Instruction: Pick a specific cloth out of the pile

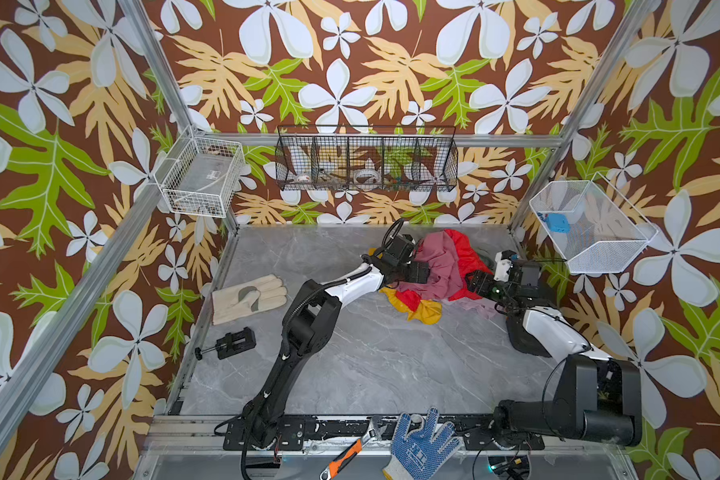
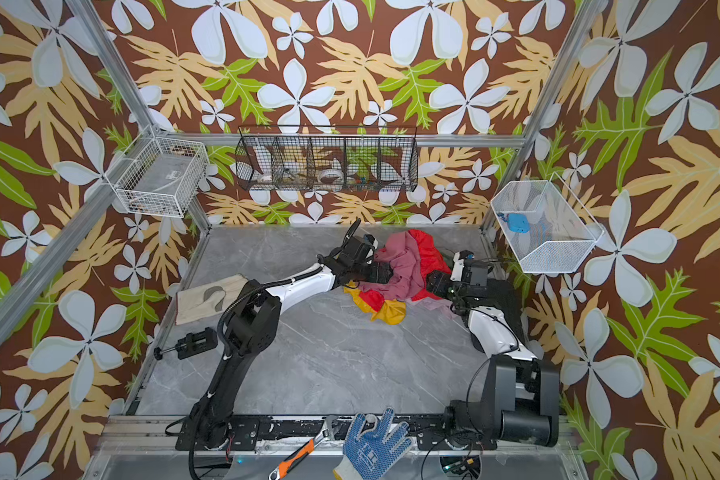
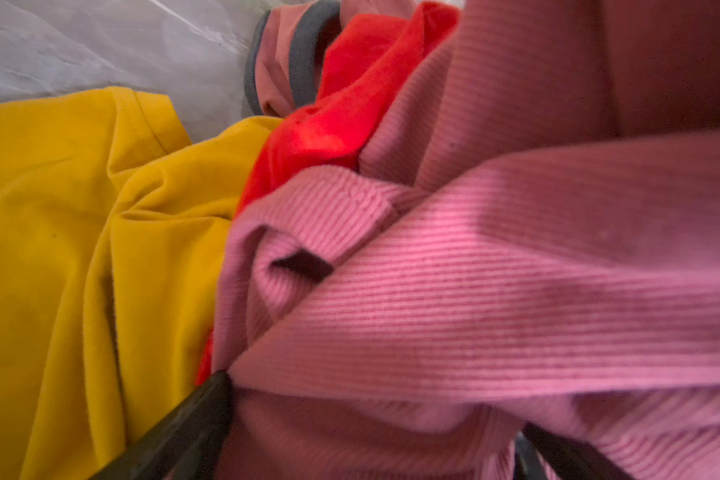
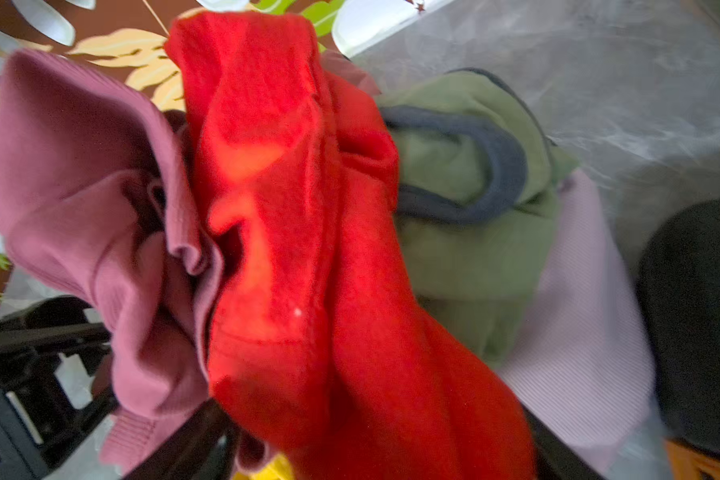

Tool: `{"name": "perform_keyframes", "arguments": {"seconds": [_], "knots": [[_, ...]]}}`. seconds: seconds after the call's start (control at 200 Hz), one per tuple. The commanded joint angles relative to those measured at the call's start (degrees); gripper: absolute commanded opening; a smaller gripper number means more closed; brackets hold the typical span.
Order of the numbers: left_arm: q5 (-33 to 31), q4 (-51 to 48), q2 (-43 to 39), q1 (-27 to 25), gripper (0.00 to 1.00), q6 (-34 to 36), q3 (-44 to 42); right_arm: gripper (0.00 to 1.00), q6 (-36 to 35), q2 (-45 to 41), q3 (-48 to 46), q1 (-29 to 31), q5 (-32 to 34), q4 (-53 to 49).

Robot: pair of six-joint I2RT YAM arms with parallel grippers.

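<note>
Cloth: red, in the pile just right of centre on the tabletop, close to the back wall. It is mostly under the pink cloth. Red shows along the pile's far edge, on the right side, and as a strip at the near edge on top of the yellow cloth.

Right gripper: at the pile's right side, against the red. In the right wrist view the fingers are spread and a bunched fold of red fills the gap. Can't tell whether they press on it. In the same view, pink is on one side of the red, and green cloth with a dark grey band is on the other. Lilac cloth lies flat under the green.

Left gripper: pushed into the pile's left side, fingers wide apart. In the left wrist view ribbed pink is bunched between them, with yellow beside it and red behind.

Elsewhere:
- Beige glove lies at the left edge of the tabletop.
- Small black vise sits just in front of the beige glove.
- Wrench and blue-dotted glove lie on the front rail.

All four are well apart from the pile.
</note>
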Motion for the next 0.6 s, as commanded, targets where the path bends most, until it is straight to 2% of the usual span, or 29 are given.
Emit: {"name": "perform_keyframes", "arguments": {"seconds": [0.0, 0.065, 0.145, 0.205, 0.25, 0.315, 0.35, 0.501, 0.596], "knots": [[-0.2, -1.9, -0.2, 0.2, 0.98, 0.5, -0.3, 0.69, 2.4, 2.4, 1.6, 0.0, -6.0, 6.1], [-0.2, -1.8, -0.2, 0.1, 0.98, 0.3, -0.4, 0.59, 2.8, 3.6, 2.3, 0.1, -7.0, 6.7], [-0.2, -1.6, -0.1, 0.2, 0.98, 0.1, -0.4, 0.56, 2.5, 4.4, 2.7, 0.1, -7.3, 7.2], [-0.1, -1.3, 0.0, 0.1, 0.98, -0.1, -0.4, 0.48, 1.8, 4.7, 3.1, 0.1, -6.6, 6.8], [-0.1, -1.2, 0.1, 0.1, 0.98, -0.4, -0.4, 0.36, 1.6, 5.1, 3.4, 0.1, -6.4, 6.8], [-0.1, -0.9, 0.1, 0.2, 0.98, -0.5, -0.4, 0.1, 1.8, 5.4, 3.7, 0.1, -7.1, 7.4], [0.0, -0.8, 0.2, 0.1, 0.98, -0.6, -0.3, 0.0, 2.4, 5.1, 3.5, 0.1, -7.5, 8.3], [0.1, -1.1, 0.8, 0.2, 0.98, -0.7, 0.4, 0.0, 8.7, 0.1, 0.3, 0.3, -11.2, 17.1], [-0.2, -1.2, 0.9, 0.2, 0.98, -0.7, 0.4, 0.0, 10.2, -4.0, 1.5, 0.6, -12.0, 17.9]]}}
